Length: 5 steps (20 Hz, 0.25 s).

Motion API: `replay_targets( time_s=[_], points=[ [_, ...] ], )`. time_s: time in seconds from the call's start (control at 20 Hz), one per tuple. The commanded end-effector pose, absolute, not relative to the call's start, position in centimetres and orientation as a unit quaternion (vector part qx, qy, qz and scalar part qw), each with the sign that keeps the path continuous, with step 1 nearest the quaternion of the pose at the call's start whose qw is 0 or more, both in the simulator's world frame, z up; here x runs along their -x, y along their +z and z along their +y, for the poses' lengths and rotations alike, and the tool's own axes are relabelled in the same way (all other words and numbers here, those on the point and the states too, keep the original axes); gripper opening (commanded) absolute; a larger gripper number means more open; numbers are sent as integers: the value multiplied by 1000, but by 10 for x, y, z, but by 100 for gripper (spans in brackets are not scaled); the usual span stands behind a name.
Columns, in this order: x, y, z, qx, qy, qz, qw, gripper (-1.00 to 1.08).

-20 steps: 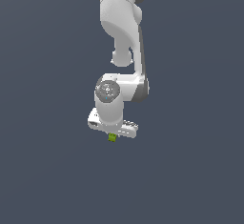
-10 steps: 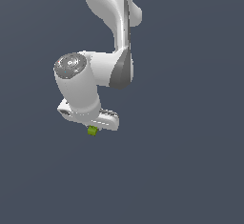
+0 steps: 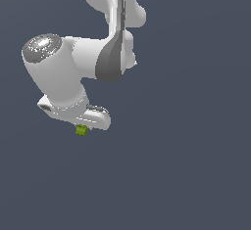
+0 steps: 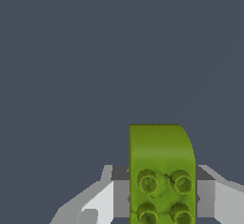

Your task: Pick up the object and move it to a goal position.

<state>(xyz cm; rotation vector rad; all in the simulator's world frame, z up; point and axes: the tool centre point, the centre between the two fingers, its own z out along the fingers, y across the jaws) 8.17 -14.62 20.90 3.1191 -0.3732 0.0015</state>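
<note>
Object (image 3: 81, 130) sits pinched between the tool's (image 3: 83, 126) fingers, hanging just below the hand, long axis pointing outward from it.

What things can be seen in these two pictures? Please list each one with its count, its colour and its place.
object: one, lime green with darker green round studs; held between the gripper's fingers in the wrist view, a small green piece just under the gripper in the exterior view.
background: one plain dark grey-blue field, all around the arm; no table edge or goal mark shows.
gripper: one, white; at the arm's lower end, towards the exterior view's left, shut on the object.
fingers: two, grey and white; one at each side of the object in the wrist view.
arm: one, white with dark grey joints; coming down from the top of the exterior view.
</note>
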Motion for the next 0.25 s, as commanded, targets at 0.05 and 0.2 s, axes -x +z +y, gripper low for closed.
replay_targets(
  time_s=[0.05, 0.2],
  points=[
    [-83, 213, -149, -993, 0, -118, 0, -100],
    [-83, 212, -148, -993, 0, -118, 0, -100]
  ],
)
